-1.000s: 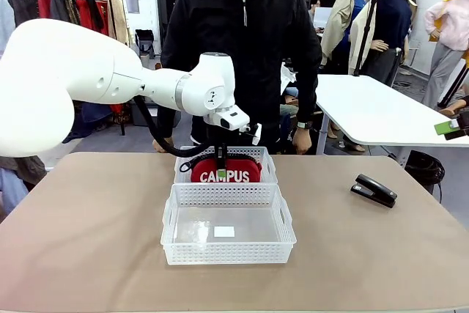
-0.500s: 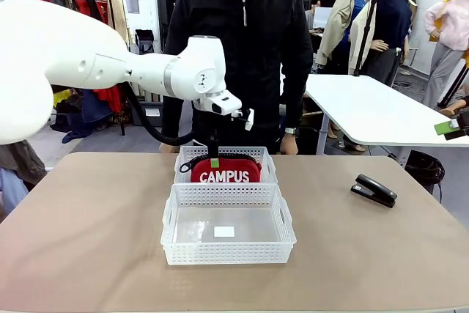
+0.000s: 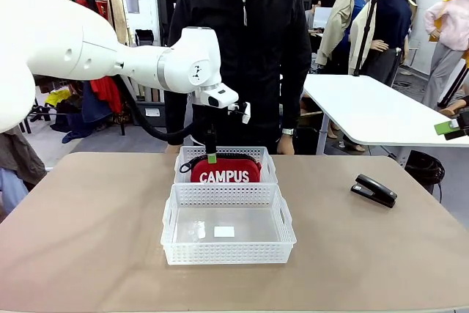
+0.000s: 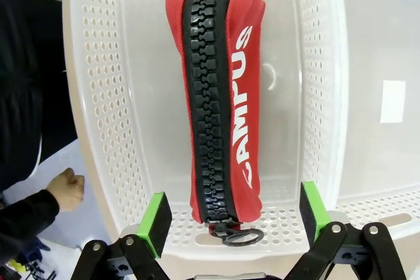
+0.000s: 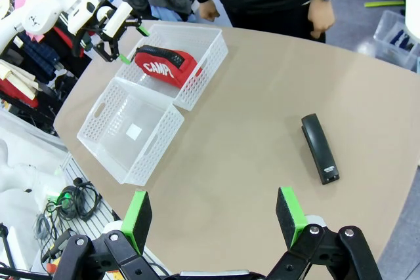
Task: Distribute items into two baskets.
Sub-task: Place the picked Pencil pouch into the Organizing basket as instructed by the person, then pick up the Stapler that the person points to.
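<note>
While zip-up, pouch [image 3: 226, 174] crosswise in basket [image 3: 270, 170]

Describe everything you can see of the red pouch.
The red pouch looks like soft fabric, with white CAMPUS lettering, a black zip along its top edge and a black ring pull at one end. Zipped shut, it stands on its long edge inside the far basket, lettering facing the robot. The open left gripper hangs just above, not touching it.

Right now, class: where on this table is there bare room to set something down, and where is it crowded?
Free: the table left of both baskets, the stretch between the near basket and the stapler, and the near basket's floor. Crowded: the far basket, filled by the red pouch, with the open left gripper above it.
</note>
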`<state>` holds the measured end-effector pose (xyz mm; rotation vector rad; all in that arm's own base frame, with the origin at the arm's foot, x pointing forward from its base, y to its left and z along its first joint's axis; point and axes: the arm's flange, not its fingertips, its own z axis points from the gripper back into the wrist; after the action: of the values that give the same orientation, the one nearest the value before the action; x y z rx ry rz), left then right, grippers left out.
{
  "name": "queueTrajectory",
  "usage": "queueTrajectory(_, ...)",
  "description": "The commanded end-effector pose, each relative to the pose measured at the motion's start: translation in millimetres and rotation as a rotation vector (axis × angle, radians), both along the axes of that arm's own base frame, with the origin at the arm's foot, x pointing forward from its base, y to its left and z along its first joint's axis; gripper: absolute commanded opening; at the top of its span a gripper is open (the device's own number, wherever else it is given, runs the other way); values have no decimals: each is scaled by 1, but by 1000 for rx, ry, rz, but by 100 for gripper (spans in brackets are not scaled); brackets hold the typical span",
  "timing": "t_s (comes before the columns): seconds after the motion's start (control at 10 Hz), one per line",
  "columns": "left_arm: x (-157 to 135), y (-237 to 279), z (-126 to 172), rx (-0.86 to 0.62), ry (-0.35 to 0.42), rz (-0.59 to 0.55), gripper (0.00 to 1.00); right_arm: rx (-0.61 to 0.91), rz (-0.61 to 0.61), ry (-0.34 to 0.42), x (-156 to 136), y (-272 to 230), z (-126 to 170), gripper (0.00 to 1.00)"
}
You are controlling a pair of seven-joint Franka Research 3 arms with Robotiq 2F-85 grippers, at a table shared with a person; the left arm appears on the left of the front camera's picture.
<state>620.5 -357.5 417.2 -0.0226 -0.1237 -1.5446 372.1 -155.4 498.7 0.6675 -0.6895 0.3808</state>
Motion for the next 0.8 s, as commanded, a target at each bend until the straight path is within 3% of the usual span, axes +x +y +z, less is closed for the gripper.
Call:
queueTrajectory(0.0,2,1,0,1,-3,-7,100,12,7,-19,1,0,1,100)
queueTrajectory(0.7,2,1,0,1,-3,-7,100,12,7,-19,1,0,1,100)
